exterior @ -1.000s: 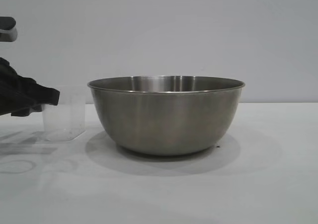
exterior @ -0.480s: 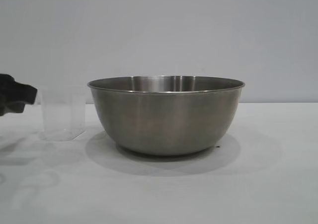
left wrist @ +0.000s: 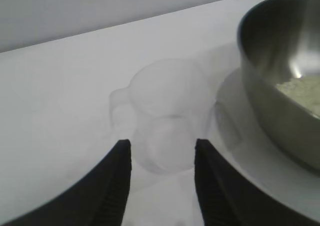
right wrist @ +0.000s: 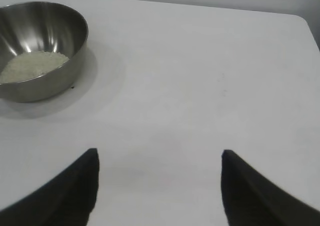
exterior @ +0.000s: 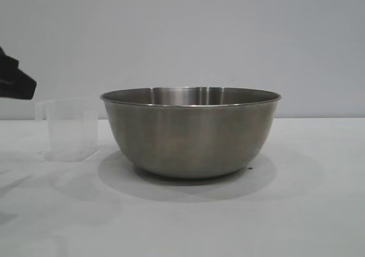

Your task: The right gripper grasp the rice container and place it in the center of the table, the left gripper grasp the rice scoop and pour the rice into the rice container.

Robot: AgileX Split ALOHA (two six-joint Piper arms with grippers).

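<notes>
Stainless steel, brushed grey, the rice container [exterior: 191, 133] stands upright at the middle of the table [exterior: 308, 211] in the exterior view. The wrist views show rice [right wrist: 32, 65] lying as a pale heap in its bottom. At its 9 o'clock, just beside it but apart, the rice scoop [exterior: 69, 129] stands upright on the tabletop, handle turned away from the bowl; it looks empty, though its clear plastic makes that hard to confirm.

The left gripper [left wrist: 162, 178] hangs a little above and in front of the scoop, fingers apart and clear of its walls, holding nothing; in the exterior view only a black tip shows at the frame's 9 o'clock edge. The right gripper [right wrist: 160, 186] sits well away from the bowl over bare table, fingers spread wide and empty.

Judged from how things lie, both halves of the task look done: the bowl is centred, the grains are inside it, and the scoop is set down. What seems left is only for the left arm to clear off.

Room is generous. The table is bare from the bowl's 3 o'clock side out to its rounded far corner [right wrist: 300, 20]. The only tight spot is the narrow gap between scoop and bowl.
</notes>
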